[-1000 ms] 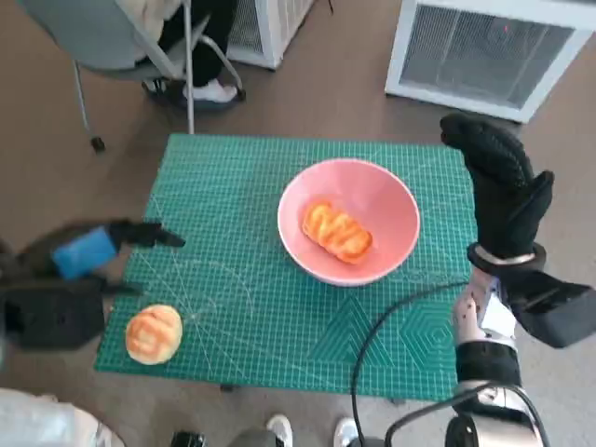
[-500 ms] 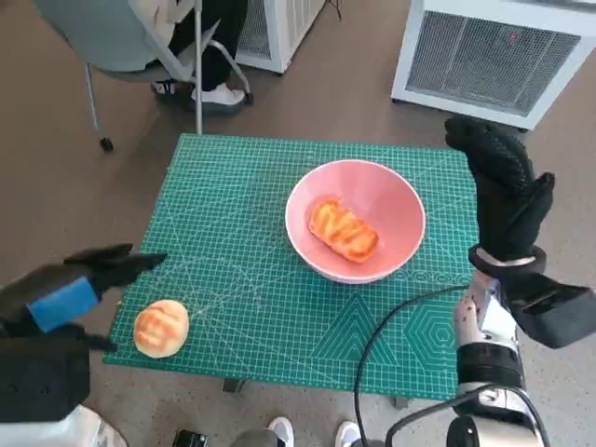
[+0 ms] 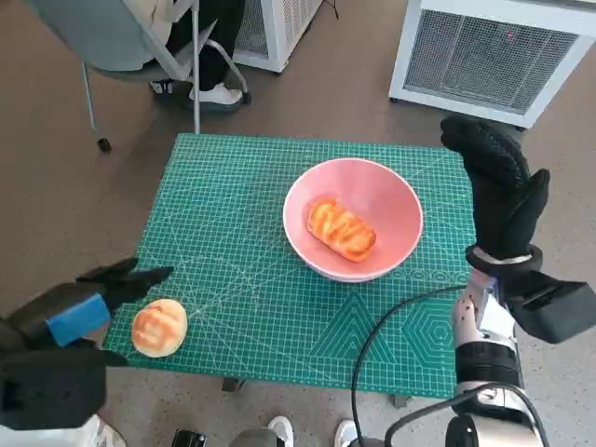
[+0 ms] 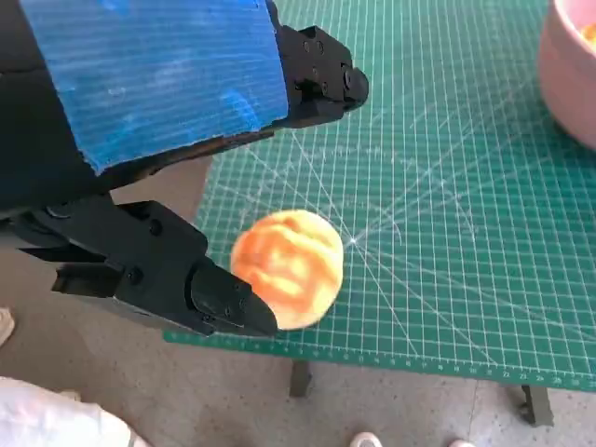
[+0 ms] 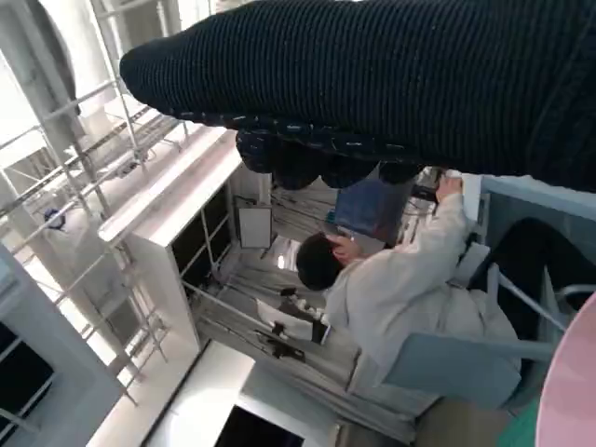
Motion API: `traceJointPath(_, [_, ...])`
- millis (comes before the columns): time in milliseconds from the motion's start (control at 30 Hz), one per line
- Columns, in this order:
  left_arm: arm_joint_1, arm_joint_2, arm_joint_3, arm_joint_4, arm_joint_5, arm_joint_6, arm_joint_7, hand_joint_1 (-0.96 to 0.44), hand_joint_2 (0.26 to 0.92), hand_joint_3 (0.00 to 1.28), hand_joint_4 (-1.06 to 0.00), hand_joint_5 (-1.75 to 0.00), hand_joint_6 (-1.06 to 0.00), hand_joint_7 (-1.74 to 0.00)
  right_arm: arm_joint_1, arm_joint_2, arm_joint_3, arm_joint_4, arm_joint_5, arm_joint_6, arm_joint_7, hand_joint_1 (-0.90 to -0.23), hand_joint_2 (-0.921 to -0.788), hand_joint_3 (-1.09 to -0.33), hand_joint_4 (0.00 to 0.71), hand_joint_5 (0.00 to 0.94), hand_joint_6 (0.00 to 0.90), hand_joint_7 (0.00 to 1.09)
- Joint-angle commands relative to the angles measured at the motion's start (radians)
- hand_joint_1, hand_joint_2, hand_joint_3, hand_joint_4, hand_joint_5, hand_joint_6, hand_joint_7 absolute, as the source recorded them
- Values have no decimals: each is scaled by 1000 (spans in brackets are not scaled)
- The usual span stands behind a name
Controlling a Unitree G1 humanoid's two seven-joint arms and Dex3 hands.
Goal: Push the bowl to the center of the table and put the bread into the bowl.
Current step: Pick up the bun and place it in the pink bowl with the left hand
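Two pieces of bread sit on a small table covered by a green cutting mat [image 3: 279, 307] printed with a fine white grid, diagonal lines and arcs. Along the mat's near edge in the left wrist view runs a ruler scale of tiny numbers, too small to read; no brand name or other writing can be made out.

One piece, an oblong golden loaf [image 3: 341, 230] with glazed ridges, lies inside a pink bowl [image 3: 391, 200]. The bowl stands upright on the mat, somewhat toward the right and far side of the table's middle.

The other piece, a round bun [image 3: 159, 327], rests on the mat near its front left corner, well apart from the bowl. In the left wrist view the bun [image 4: 288, 268] lies close to the mat's edge, with the bowl's pink rim [image 4: 570, 76] showing at the picture's corner.

The left hand [image 3: 79, 312], black with blue tape on its back, hovers just off the mat's left edge beside the bun. It grasps nothing; its fingers [image 4: 321, 79] are spread apart to the left of the bun without touching it.

The right hand [image 3: 503, 191], in a black knitted glove, is raised at the table's right edge near the bowl, fingers extended and empty.

A person in a pale top [image 5: 410, 298] sits in a chair beyond the table.
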Motion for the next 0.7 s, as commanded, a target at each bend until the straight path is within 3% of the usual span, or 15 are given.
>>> traceJointPath(33, [-7,-17,-53,39,25,-6,19,-111,731,7,-1,0,-152,0,8,4,1,1,16,21,15,-620,-921,-740,380,4,333,35])
traceJointPath(500, [-68,-73,-199,195,81,-23,79,-100,753,13,1,1,-135,0,11,-7,-7,-5,32,34,41,-631,-921,-739,381,3,333,32])
traceJointPath(700, [-94,-108,-249,291,111,-79,141,-117,759,13,-24,-9,-151,-7,10,-10,-7,-2,34,32,44,-631,-921,-739,381,2,333,32])
